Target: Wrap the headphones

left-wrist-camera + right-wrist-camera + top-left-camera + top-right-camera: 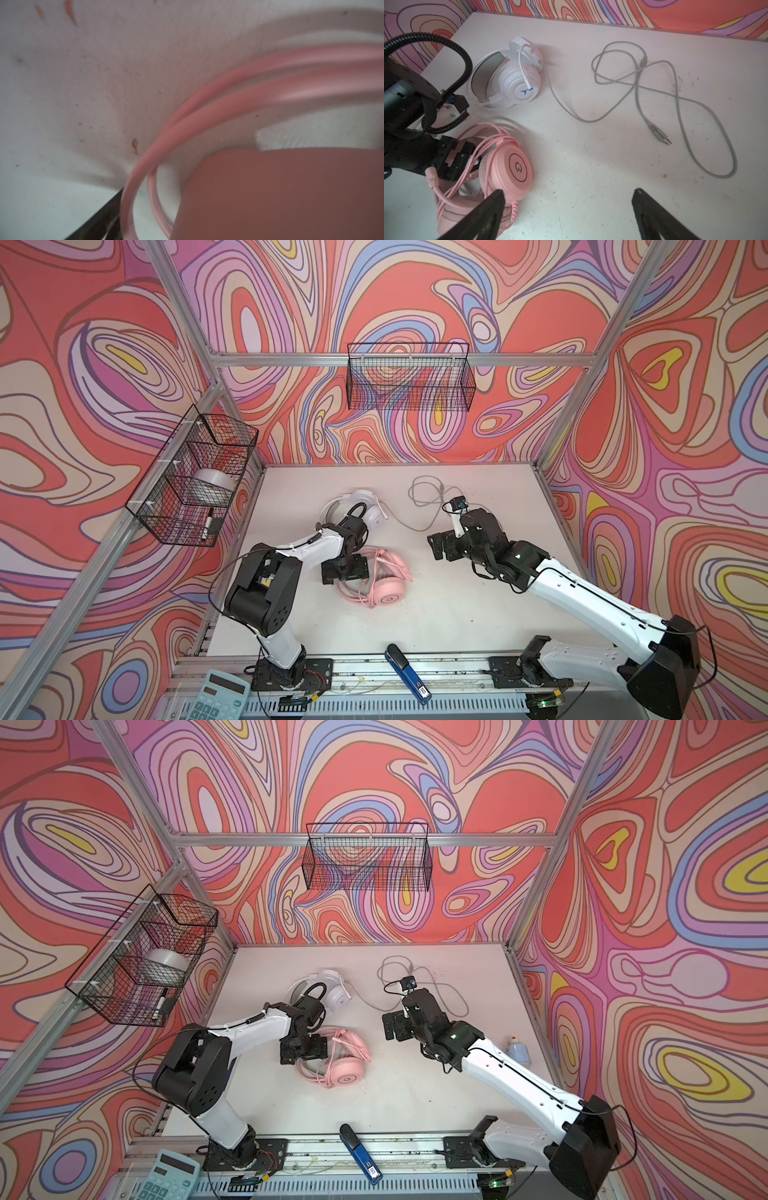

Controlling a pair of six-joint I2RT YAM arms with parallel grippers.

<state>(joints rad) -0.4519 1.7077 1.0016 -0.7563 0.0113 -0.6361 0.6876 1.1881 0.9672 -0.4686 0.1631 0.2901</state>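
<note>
Your pink headset (pixel 384 587) lies at the middle of a top view, its pink cable (pixel 446 195) looped around it. The white headset (pixel 365 510) sits just above, with its grey cable (pixel 636 89) sprawled loose to the right. The left gripper (pixel 345 572) is low at the pink headband (pixel 228 99), jaws spread and clamping nothing. The right gripper (pixel 568 190) hangs wide open and empty over the table (pixel 457 614). Expect light headsets, rigid at the cups and springy in the bands. The grey cable looks limp and slippery, so take it near the plugs (pixel 660 135), not mid-loop.
</note>
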